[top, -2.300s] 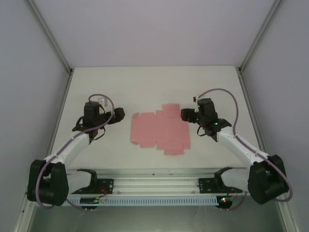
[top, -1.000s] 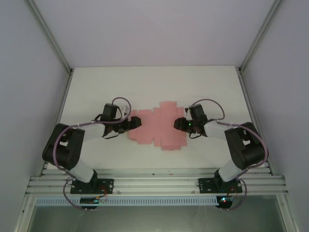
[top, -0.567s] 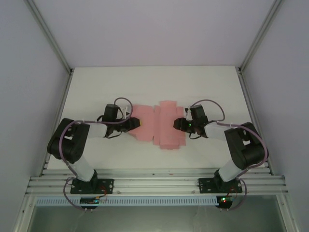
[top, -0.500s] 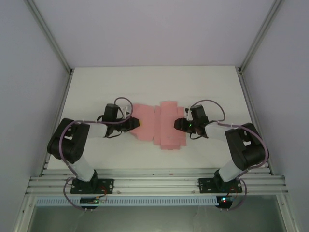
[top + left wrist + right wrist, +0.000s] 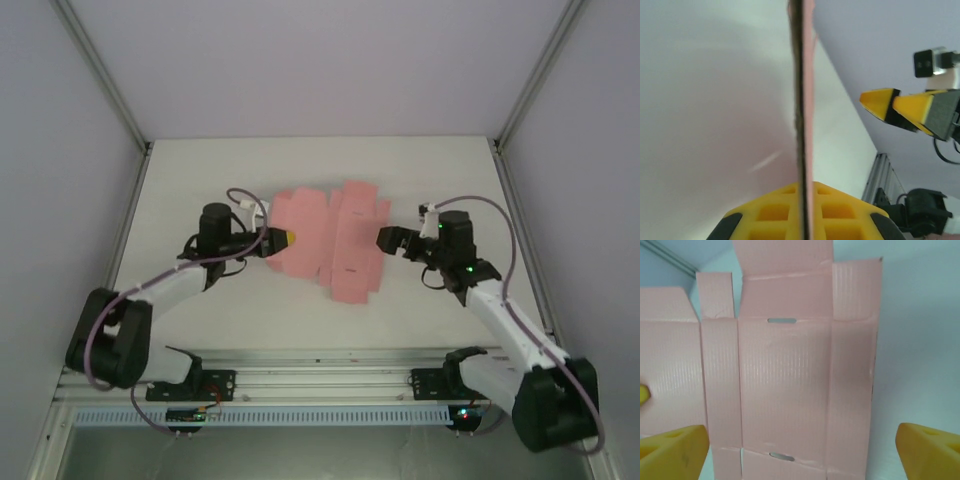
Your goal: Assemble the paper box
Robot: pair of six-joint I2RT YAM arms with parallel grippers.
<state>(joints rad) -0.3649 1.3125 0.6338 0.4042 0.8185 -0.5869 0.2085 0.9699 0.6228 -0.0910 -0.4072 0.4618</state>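
Observation:
The paper box is a flat pink die-cut sheet (image 5: 330, 245) with flaps and slots, held up above the middle of the white table. My left gripper (image 5: 281, 240) is shut on the sheet's left edge. In the left wrist view the sheet (image 5: 803, 75) runs edge-on between the two yellow fingers (image 5: 840, 210), which are pressed together on it. My right gripper (image 5: 384, 240) stands open just off the sheet's right side, touching nothing. In the right wrist view the sheet (image 5: 785, 370) spreads out ahead, with the yellow fingertips (image 5: 672, 452) far apart at the bottom corners.
The white table (image 5: 200, 180) is walled by a pale enclosure on three sides. An aluminium rail (image 5: 320, 380) carrying the arm bases runs along the near edge. From the left wrist, the right gripper's yellow fingers (image 5: 905, 107) show across the sheet.
The left gripper shut on the sheet's left edge after moving inward. The right gripper opened and pulled away to the right. The sheet shifted and turned slightly.

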